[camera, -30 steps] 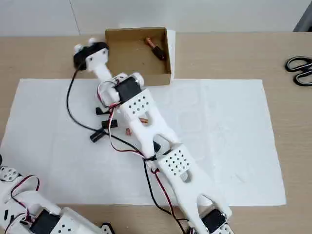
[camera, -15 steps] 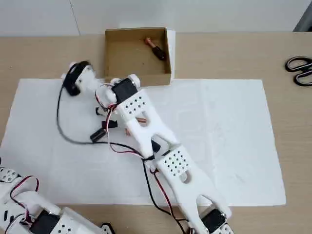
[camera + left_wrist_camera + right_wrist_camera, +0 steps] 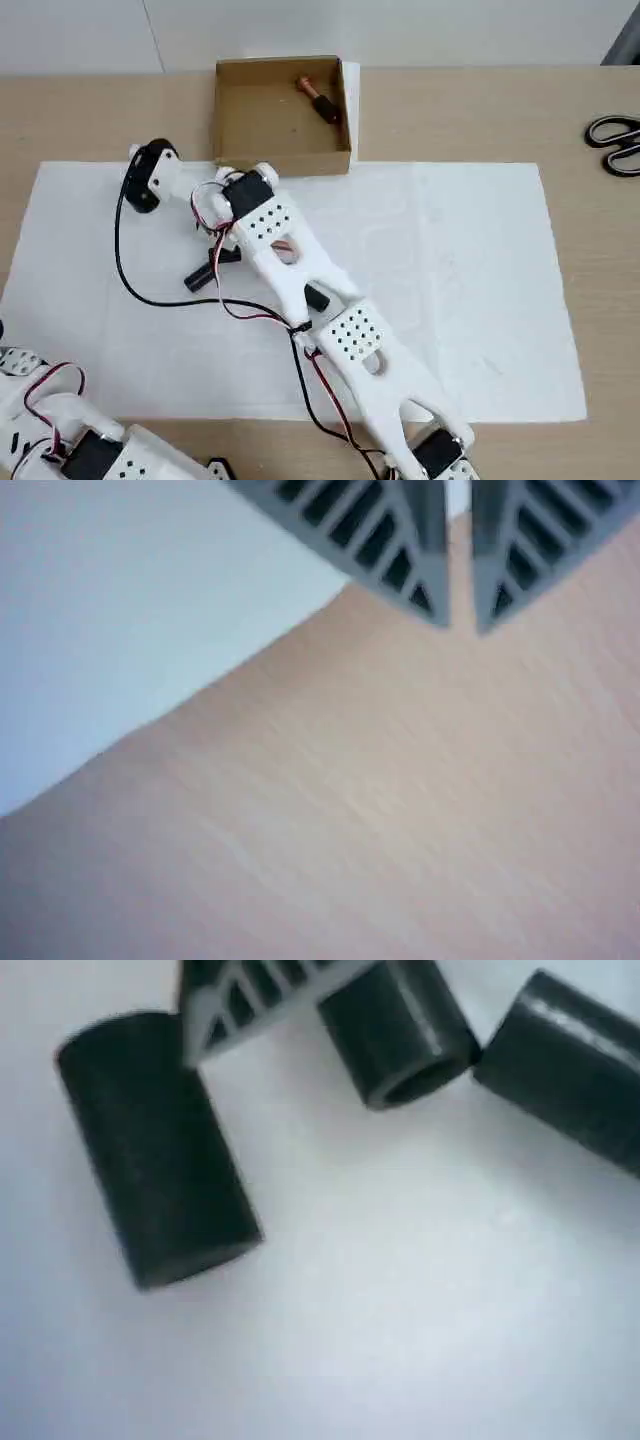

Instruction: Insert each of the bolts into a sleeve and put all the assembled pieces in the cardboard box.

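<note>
The cardboard box [image 3: 282, 152] stands at the back of the table, with one copper bolt in a black sleeve [image 3: 320, 100] lying inside. My right gripper [image 3: 213, 212] hangs low over the black sleeves on the white paper and is open. One ribbed fingertip [image 3: 240, 1000] stands between two sleeves, with a sleeve [image 3: 155, 1150] on one side and a second sleeve [image 3: 395, 1030] on the other. A third sleeve [image 3: 570, 1060] lies further off. Three sleeves [image 3: 200, 278] [image 3: 228, 253] show in the high view. A loose copper bolt [image 3: 285, 246] peeks out under the arm. My left gripper [image 3: 460, 590] is shut and empty over bare wood.
A white paper sheet [image 3: 450, 280] covers most of the wooden table. Scissors [image 3: 615, 140] lie at the far right edge. The right arm's black cable [image 3: 130, 280] loops over the paper's left part. The left arm [image 3: 60, 440] is folded at the front left corner.
The right arm's wrist has swung away from the box's left side, down and left, and now sits lower over the sleeves. The left arm has stayed put.
</note>
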